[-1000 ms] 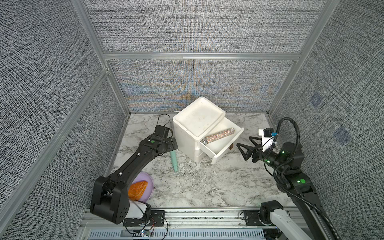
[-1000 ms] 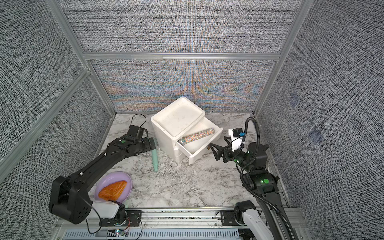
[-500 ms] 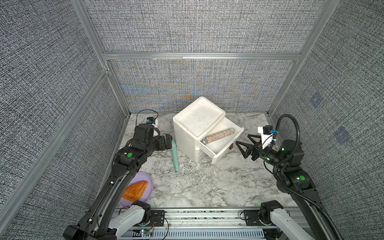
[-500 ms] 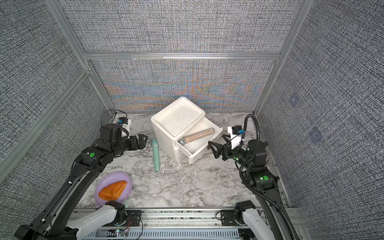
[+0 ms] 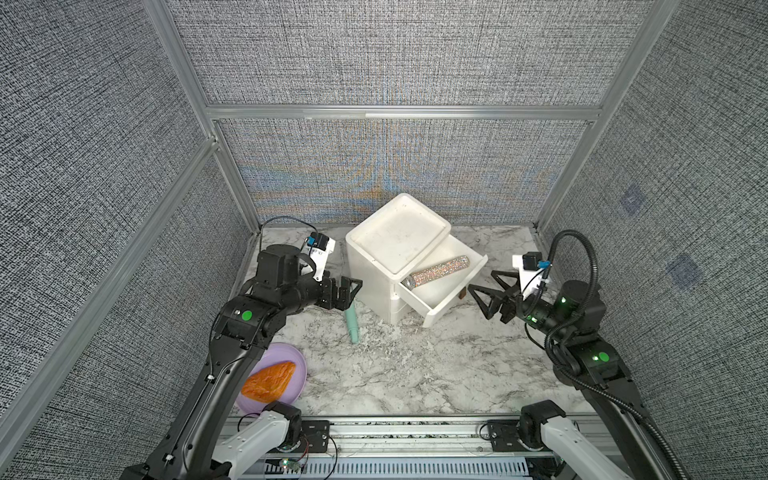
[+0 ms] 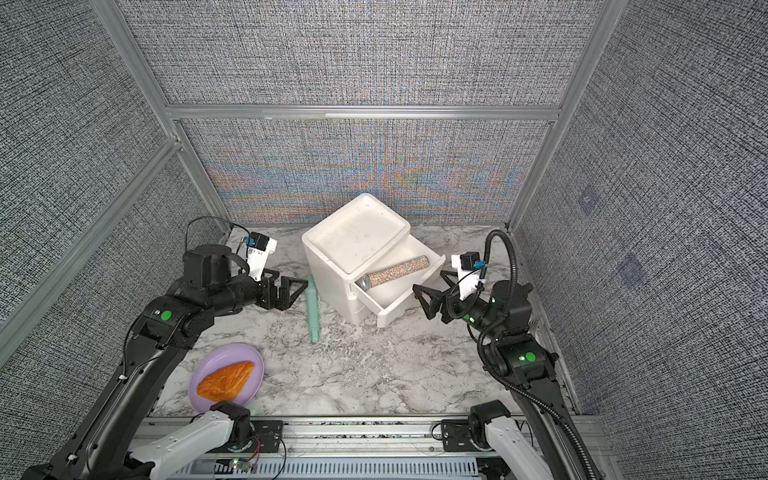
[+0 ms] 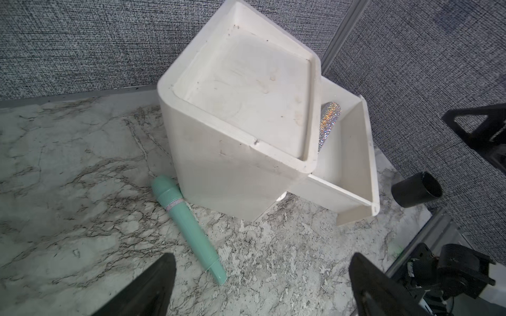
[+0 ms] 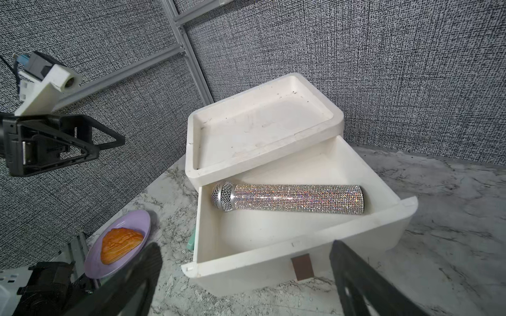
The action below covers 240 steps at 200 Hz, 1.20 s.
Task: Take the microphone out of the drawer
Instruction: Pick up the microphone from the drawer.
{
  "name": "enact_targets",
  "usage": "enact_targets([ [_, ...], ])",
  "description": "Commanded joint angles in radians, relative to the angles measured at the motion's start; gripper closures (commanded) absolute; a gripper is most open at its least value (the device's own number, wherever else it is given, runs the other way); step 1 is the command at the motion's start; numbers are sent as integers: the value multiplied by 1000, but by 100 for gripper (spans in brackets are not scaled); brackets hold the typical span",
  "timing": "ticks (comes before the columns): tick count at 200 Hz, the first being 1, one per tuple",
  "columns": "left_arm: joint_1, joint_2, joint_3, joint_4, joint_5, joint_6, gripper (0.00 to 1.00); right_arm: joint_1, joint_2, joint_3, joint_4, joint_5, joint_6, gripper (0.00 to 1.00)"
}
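Observation:
A glittery silver microphone (image 5: 436, 271) (image 6: 392, 272) (image 8: 295, 201) lies slantwise in the pulled-out top drawer (image 5: 440, 309) (image 8: 301, 246) of a small white cabinet (image 5: 399, 237). In the left wrist view only the end of the microphone (image 7: 328, 120) shows behind the cabinet top. My right gripper (image 5: 481, 280) (image 6: 429, 279) (image 8: 243, 246) hovers open just outside the drawer front, holding nothing. Beside the cabinet's left wall my left gripper (image 5: 351, 291) (image 6: 297, 291) (image 7: 261, 258) stands open and empty.
A teal wand-shaped object (image 5: 352, 324) (image 7: 189, 227) lies on the marble table against the cabinet's left side, below the left gripper. A purple plate (image 5: 299, 365) (image 8: 142, 219) with an orange pastry (image 5: 270, 380) sits front left. Grey walls enclose the table.
The left arm has lifted its elbow and drawn back, so its gripper now hovers higher beside the cabinet. The right gripper has shifted slightly by the drawer front.

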<state>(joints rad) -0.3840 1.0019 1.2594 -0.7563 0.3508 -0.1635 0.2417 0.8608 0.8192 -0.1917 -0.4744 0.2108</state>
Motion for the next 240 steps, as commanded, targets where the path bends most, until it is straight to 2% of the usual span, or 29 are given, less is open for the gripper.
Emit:
enact_targets([
  [1, -4, -5, 17, 21, 61, 38, 0, 7, 6, -3, 7, 18, 9, 2],
  [47, -39, 50, 71, 26, 72, 38, 0, 36, 28, 4, -12, 31, -3, 2],
  [84, -112, 137, 145, 23, 31, 60, 0, 65, 37, 14, -58, 78, -20, 2],
  [160, -187, 327, 324, 11, 10, 94, 0, 68, -48, -43, -96, 166, -23, 2],
  [219, -295, 507, 456, 55, 38, 94, 0, 70, -92, -48, -158, 235, -18, 2],
  [240, -335, 586, 522, 49, 39, 110, 3, 69, -139, -67, -143, 234, -1, 2],
])
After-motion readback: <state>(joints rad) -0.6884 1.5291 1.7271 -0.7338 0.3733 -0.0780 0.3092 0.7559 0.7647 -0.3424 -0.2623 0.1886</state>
